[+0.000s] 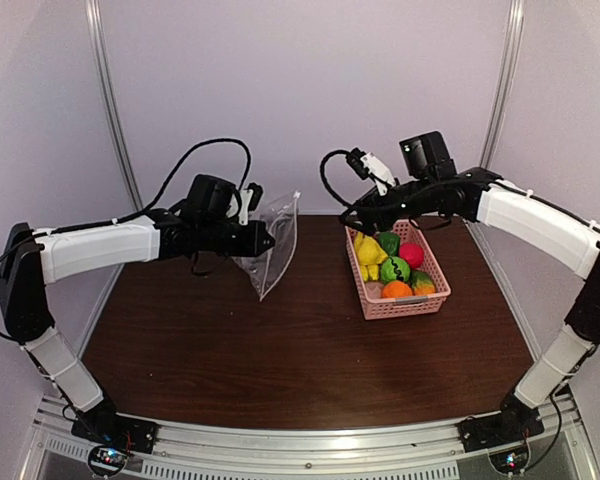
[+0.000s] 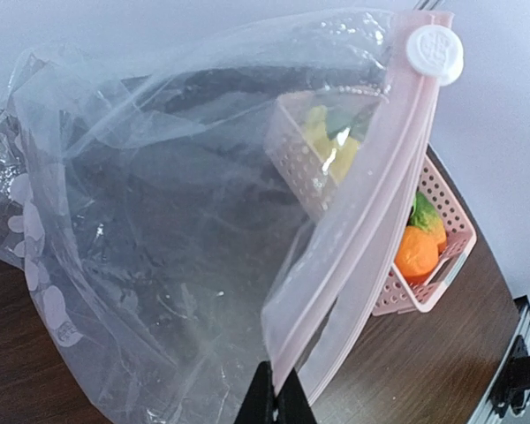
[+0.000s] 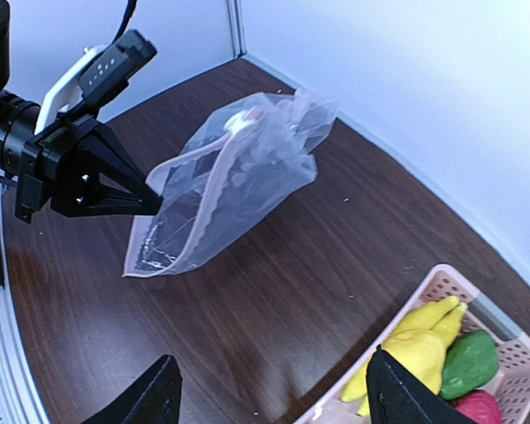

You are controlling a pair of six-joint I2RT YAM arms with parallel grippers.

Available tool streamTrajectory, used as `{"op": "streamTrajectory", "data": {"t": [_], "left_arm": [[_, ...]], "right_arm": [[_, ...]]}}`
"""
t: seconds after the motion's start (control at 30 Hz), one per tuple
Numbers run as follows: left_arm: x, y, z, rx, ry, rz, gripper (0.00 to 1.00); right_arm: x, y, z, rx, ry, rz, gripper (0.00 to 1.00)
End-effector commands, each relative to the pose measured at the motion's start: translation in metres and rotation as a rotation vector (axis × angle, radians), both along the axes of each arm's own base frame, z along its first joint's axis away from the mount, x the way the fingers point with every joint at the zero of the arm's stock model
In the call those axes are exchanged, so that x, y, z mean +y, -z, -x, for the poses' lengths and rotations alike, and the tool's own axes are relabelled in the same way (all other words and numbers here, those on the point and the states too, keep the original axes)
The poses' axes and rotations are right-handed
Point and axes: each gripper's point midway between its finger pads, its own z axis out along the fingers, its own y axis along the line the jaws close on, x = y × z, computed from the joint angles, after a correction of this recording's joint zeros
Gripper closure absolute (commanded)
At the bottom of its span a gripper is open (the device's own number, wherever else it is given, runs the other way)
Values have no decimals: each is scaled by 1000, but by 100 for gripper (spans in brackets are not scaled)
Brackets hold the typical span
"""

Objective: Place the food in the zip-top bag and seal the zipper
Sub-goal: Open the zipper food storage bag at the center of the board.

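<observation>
Noted left gripper (image 2: 274,393) pinched on zipper (image 2: 371,203) of zip-top bag (image 1: 278,235), centre-left. Noted right gripper (image 3: 274,358) spread wide, empty, near food (image 1: 395,268) in basket (image 1: 420,304).

The zip-top bag (image 2: 159,221) is clear, glossy, crinkled plastic film. Its zipper (image 2: 371,199) is a smooth pale-pink plastic strip carrying a matt white slider (image 2: 434,53). The left pincer (image 2: 276,399) looks matt black. The bench (image 1: 310,345) has a dark wood-grain surface with a faint sheen. On it, the basket (image 1: 405,305) is pink latticed plastic; the food (image 1: 394,268) inside looks smooth and bright.
</observation>
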Motion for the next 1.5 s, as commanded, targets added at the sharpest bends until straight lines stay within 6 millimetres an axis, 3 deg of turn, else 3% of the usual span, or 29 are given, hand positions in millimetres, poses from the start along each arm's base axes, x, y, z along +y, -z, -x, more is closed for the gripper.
{"op": "streamTrajectory", "data": {"t": [0.0, 0.1, 0.2, 0.33, 0.5, 0.63, 0.8, 0.87, 1.03, 1.13, 1.2, 1.33, 1.4, 1.47], "left_arm": [[-10, -20, -18, -12, -104, 172, 100], [-14, -29, -19, -21, -119, 196, 100], [-16, -34, -16, -19, -120, 215, 100], [-20, -38, -10, -9, -97, 237, 100], [-21, -44, -5, 2, -84, 267, 100], [-26, -54, -3, -13, -54, 304, 100], [-20, -51, -1, -38, -61, 273, 100], [-12, -53, -3, -66, -81, 244, 100], [16, -59, -2, -140, -160, 154, 100], [20, -60, -3, -157, -170, 134, 100], [18, -57, -4, -150, -166, 120, 100], [9, -45, -7, -118, -138, 106, 100], [7, -41, -10, -107, -135, 90, 100], [8, -34, -13, -107, -138, 54, 100]], "right_arm": [[46, 8, -5, 77, -13, -53, 27], [67, 12, -15, 113, 19, -104, 27], [77, 21, -28, 156, 66, -136, 27], [92, 25, -32, 193, 39, -195, 26], [98, 29, -41, 189, 62, -203, 31], [102, 44, -53, 222, 109, -197, 44], [96, 59, -72, 225, 210, -146, 90], [80, 66, -82, 200, 299, -94, 100], [40, 75, -98, 166, 445, -40, 100], [38, 72, -96, 157, 432, -38, 100], [48, 69, -89, 170, 370, -62, 98], [82, 56, -57, 244, 105, -132, 71], [85, 48, -38, 258, 7, -128, 58], [72, 32, -23, 215, -49, -96, 49]]}}
